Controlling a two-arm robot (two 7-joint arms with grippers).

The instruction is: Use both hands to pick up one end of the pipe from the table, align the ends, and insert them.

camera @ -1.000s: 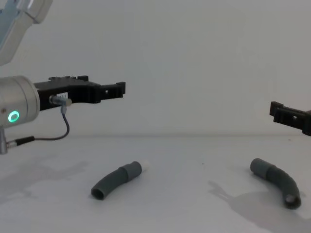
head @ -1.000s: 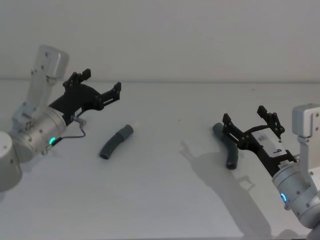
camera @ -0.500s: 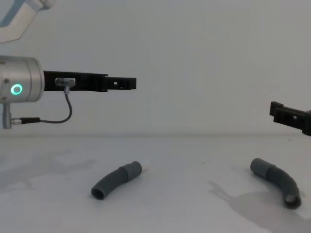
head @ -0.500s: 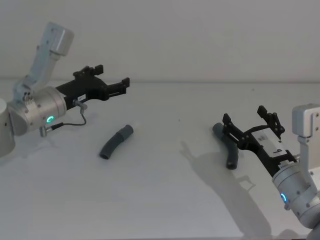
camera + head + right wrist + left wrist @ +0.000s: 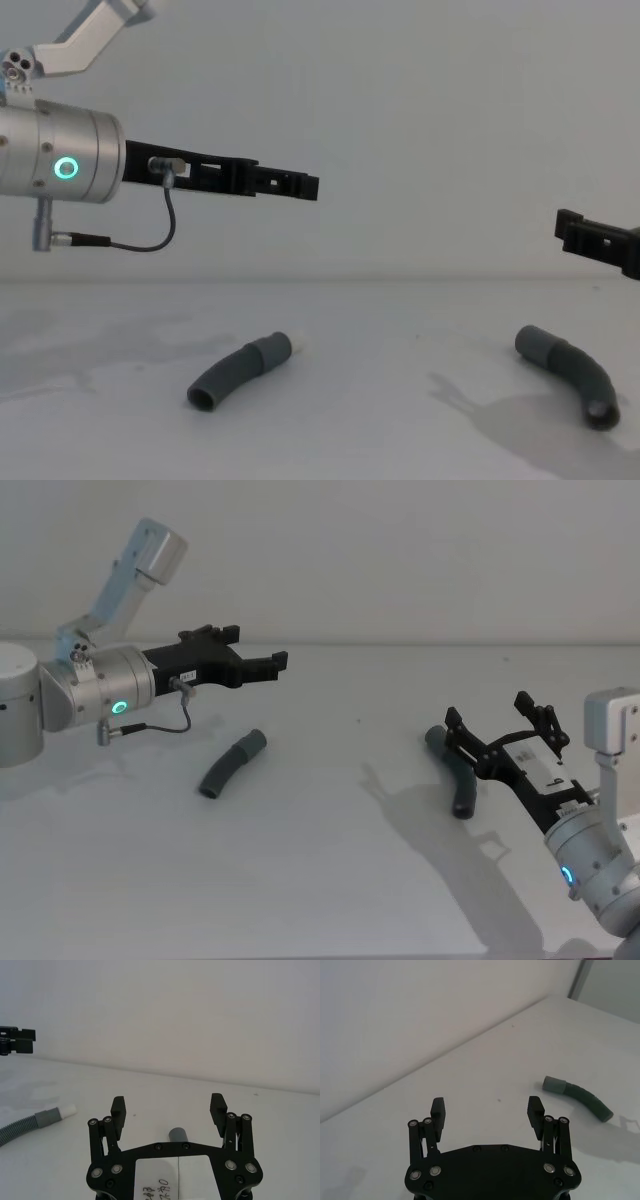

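Grey left hose (image 5: 232,763) and right hose (image 5: 462,790) lie below the left tool (image 5: 257,647) and right tool (image 5: 488,710), both spread; lower each and pinch just behind its cuff (image 5: 254,743).

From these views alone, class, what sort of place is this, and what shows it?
Probably a robotics lab bench: a plain white table against a bare wall, open left hand and right hand above it, left hose piece and right hose piece lying apart.

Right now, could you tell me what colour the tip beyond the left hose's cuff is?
The tip is white, best seen in the right wrist view.
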